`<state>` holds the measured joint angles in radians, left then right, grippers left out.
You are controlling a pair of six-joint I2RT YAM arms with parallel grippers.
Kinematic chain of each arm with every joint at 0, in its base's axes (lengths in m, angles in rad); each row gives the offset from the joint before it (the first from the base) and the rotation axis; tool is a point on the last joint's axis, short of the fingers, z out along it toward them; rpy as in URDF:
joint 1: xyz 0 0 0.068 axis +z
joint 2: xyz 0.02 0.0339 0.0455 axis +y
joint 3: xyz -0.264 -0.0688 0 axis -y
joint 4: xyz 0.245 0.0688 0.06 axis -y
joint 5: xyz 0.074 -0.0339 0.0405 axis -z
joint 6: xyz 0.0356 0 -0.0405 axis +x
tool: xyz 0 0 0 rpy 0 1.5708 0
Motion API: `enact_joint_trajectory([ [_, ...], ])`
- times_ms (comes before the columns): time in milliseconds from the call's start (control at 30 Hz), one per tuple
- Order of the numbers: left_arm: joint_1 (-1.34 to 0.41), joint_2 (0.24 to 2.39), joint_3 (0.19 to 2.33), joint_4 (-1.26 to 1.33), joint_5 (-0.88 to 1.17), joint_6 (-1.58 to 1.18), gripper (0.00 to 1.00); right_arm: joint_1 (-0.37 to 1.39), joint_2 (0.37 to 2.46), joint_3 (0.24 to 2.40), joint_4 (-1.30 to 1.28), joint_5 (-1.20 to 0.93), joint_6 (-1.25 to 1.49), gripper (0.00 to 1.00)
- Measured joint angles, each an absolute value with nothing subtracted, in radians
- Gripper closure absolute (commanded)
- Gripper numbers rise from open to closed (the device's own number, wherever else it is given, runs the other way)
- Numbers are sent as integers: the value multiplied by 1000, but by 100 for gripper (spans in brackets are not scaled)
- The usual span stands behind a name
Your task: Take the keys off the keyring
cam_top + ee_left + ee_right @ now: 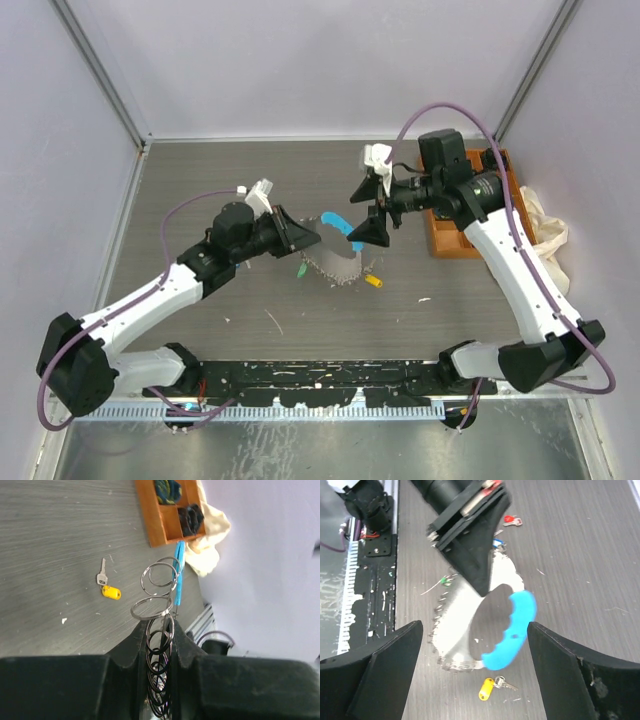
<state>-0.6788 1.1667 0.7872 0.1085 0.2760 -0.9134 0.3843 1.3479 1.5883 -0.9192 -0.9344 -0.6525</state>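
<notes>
Black fingers (pixel 125 652) of the left pincer (pixel 159 635) fill the bottom of its wrist view. They are closed tight on the silvery-grey keyring (pixel 159 605), a stack of thin wire rings that rises from between them. A light-blue curved plastic piece (pixel 178 577) sits at the ring's far end.

From above, this pincer grips the keyring at its left edge, near the middle of the grey wood-grain tabletop (pixel 220 180). The loop hangs clear of that surface. The right pincer (pixel 372 215) hovers just beside the blue piece, its fingers spread wide and gripping nothing.

A small silver yellow-headed key (pixel 372 281) lies loose on the tabletop, just beside the ring's near right edge. A tiny green-headed key (pixel 300 270) sits at the ring's left edge; whether it hangs on the ring is unclear. In the right wrist view a red-headed key (pixel 511 520) lies apart on the tabletop beyond the left pincer.

At the right wall stands an orange-brown wooden tray (pixel 150 527) with compartments. One holds a dark blue-green and yellow bundle (pixel 167 489) and the next a black item (pixel 190 517). A crumpled cream cloth (pixel 210 545) lies against the tray's far side.
</notes>
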Motion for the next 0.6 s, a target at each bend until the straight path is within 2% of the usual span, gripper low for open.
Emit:
enact_joint_trajectory([
  [300,-679,1289,1135,-364,53,-1189,100,453,1307,1374,-752,-852,-611,0],
  [600,-679,1300,1166,-515,-52,-1259,100,528,1316,1341,-638,-743,-548,0],
])
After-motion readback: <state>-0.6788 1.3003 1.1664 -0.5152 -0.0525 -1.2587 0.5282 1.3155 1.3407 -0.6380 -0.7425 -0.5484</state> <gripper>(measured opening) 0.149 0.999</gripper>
